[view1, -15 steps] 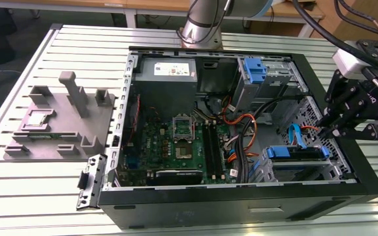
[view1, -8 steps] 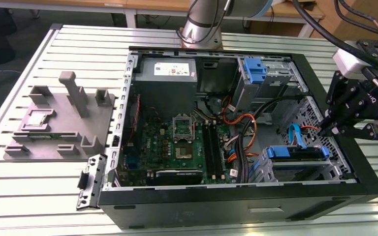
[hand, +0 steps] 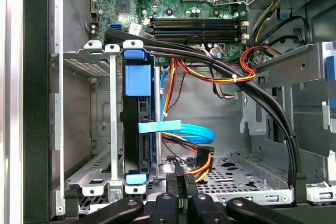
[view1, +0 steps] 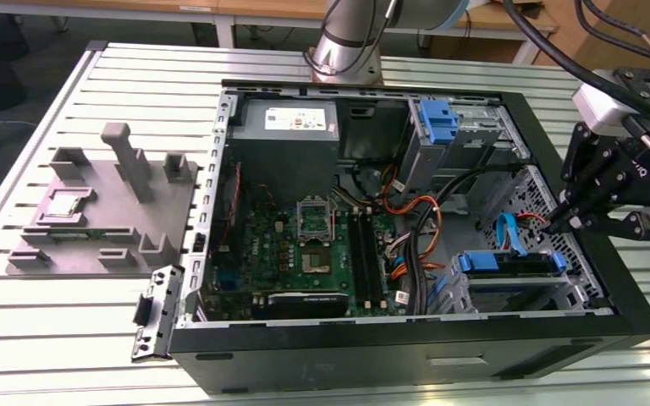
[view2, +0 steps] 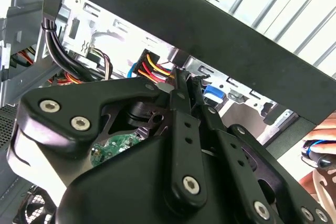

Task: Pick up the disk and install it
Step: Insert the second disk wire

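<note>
The disk (view1: 506,263) sits edge-up in the metal drive cage at the near corner of the open computer case (view1: 415,355), on the exterior view's right. Its blue bracket (hand: 137,80) shows in the first wrist view, between the cage's rails. My gripper (view1: 562,222) hangs over the case's wall on the exterior view's right, just beside and above that cage. Its black fingers (hand: 181,184) lie almost closed. The fingertips (view2: 181,85) point into the case near the orange and yellow power cables (view2: 152,69). The gripper and the disk are apart.
A thick black cable bundle (hand: 252,90) and a light blue ribbon cable (hand: 178,129) cross the space beside the cage. The motherboard (view1: 302,245), a grey power-supply box (view1: 289,118) and a blue-handled bay (view1: 438,118) fill the case. A grey fixture (view1: 99,203) stands outside it. A hand (view2: 320,145) shows beyond the case wall.
</note>
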You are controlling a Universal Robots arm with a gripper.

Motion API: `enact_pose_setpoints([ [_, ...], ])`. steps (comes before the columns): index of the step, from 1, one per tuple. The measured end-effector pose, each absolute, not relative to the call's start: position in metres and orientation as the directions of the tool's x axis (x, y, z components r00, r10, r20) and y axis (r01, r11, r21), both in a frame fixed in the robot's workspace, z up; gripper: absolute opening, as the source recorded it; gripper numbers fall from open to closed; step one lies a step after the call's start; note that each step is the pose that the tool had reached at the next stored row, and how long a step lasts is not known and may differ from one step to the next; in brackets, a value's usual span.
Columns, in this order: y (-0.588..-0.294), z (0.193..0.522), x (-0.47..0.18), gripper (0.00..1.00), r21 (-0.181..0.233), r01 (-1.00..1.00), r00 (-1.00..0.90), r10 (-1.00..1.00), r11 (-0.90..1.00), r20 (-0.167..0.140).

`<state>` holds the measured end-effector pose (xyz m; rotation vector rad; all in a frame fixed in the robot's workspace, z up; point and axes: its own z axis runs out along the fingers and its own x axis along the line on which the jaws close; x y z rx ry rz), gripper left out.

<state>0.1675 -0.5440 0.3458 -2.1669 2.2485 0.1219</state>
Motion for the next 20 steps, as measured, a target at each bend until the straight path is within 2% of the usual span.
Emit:
enact_pose_setpoints([
  [20,-0.561,0.346,0.154,0.16,0.035,-0.999,-0.038,-0.997,0.035,-0.066],
])
